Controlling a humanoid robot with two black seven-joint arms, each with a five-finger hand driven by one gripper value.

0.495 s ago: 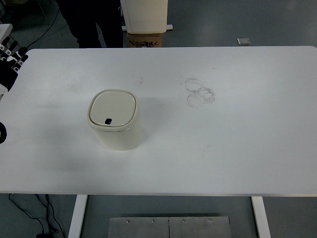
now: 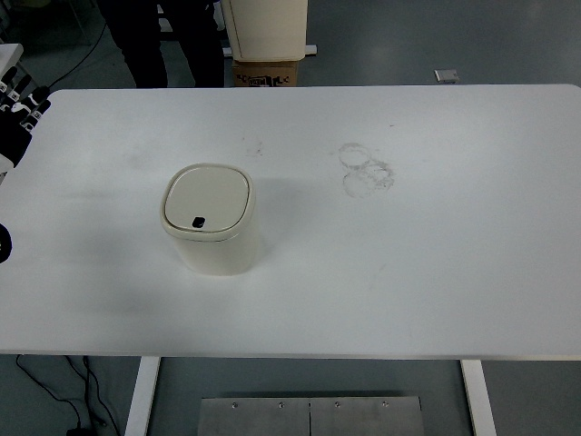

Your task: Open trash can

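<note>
A small cream trash can stands upright on the white table, left of the middle. Its flat lid is down, with a small black button at the lid's near edge. My left hand shows at the far left edge, beyond the table's left corner and well away from the can; its black and white fingers are spread and hold nothing. My right arm is mostly out of view.
A person in dark trousers stands behind the table's far edge at the left. A cream cabinet on a cardboard box sits on the floor behind the table. Faint ring marks stain the tabletop right of the can.
The person behind the table has shifted their legs. The can and my left hand have not moved.
</note>
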